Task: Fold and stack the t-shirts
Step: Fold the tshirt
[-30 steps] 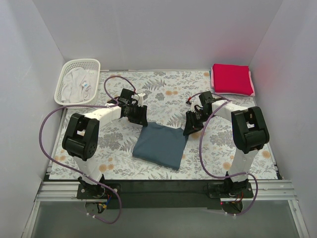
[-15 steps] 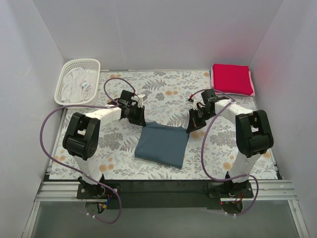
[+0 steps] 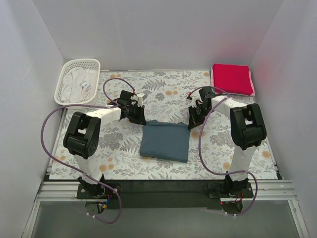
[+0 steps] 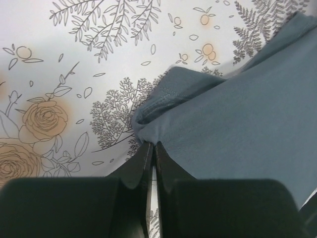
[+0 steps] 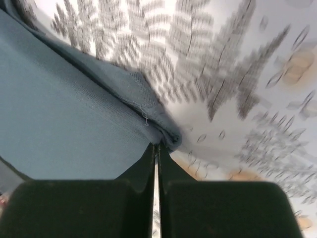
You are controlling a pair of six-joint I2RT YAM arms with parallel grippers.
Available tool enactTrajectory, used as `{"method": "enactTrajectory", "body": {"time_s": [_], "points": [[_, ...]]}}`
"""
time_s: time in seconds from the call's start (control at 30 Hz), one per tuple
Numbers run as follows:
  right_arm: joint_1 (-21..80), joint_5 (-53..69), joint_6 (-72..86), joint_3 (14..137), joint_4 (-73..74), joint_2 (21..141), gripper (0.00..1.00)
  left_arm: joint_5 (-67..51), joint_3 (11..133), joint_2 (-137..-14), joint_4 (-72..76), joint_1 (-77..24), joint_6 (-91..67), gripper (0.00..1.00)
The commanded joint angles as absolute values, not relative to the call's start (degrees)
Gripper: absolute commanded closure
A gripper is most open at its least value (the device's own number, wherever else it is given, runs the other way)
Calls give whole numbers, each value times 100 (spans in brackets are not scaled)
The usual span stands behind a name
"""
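Note:
The slate blue t-shirt [image 3: 165, 141] lies folded into a rectangle in the middle of the floral cloth. My left gripper [image 3: 141, 119] is shut on its far left corner; the left wrist view shows the gripper [image 4: 152, 145] pinching the bunched blue cloth [image 4: 237, 114]. My right gripper [image 3: 192, 122] is shut on the far right corner, and the right wrist view has that gripper [image 5: 158, 145] closed on the hemmed fold of the shirt [image 5: 64, 114]. The red t-shirt [image 3: 232, 78] sits folded at the back right, on top of the pale pink t-shirt [image 3: 253, 88], of which only an edge shows.
A white lattice basket [image 3: 92, 63] holding pale cloth stands at the back left. The grey-and-orange floral cloth [image 3: 163, 91] covers the table. White walls close in the left, right and back. Purple cables loop off both arms.
Both grippers have shut on the blue shirt's far corners. The shirt has been drawn toward the back and turned squarer. The right arm has shifted back.

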State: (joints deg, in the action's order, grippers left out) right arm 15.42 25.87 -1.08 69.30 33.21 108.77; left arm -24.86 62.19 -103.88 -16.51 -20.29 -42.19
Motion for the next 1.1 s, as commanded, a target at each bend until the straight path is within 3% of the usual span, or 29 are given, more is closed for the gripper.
{"method": "enactTrajectory", "body": {"time_s": [0.0, 0.23, 0.43, 0.47, 0.5, 0.6, 0.77, 0.87, 0.93, 1.0, 1.07], "points": [[1477, 1960, -422, 7435, 2857, 11179, 99, -2233, 6214, -10310, -1459, -1863, -4069, 100], [1477, 2170, -720, 8226, 2751, 11479, 99, -2513, 6389, -10081, -1301, -1828, -4025, 100], [1477, 2364, -800, 8481, 2777, 11461, 99, -2514, 6881, -10607, -1274, -1793, -4175, 100], [1477, 2373, -800, 8508, 2795, 11426, 91, -2514, 6951, -10661, -1292, -1776, -4201, 100], [1485, 2347, -826, 8560, 2795, 11339, 68, -2601, 7013, -10705, -1379, -1732, -4253, 85], [1450, 2224, -844, 8666, 2891, 11050, 46, -2786, 7084, -10600, -1442, -1600, -4447, 69], [1450, 2582, -923, 8298, 3076, 10276, 32, -4233, 6567, -9468, -1275, -1415, -4824, 64], [1485, 4004, -573, 7578, 3015, 9678, 27, -5421, 5943, -8922, -977, -1494, -5506, 55], [1590, 5021, -318, 7156, 2892, 9475, 18, -5746, 5513, -8790, -721, -1669, -5826, 49], [1836, 5465, -44, 6602, 2699, 9475, 9, -6011, 5318, -8806, -555, -2003, -6081, 42], [2081, 5870, 60, 6338, 2567, 9545, 8, -6134, 5028, -8885, -318, -2196, -6292, 40]]}}
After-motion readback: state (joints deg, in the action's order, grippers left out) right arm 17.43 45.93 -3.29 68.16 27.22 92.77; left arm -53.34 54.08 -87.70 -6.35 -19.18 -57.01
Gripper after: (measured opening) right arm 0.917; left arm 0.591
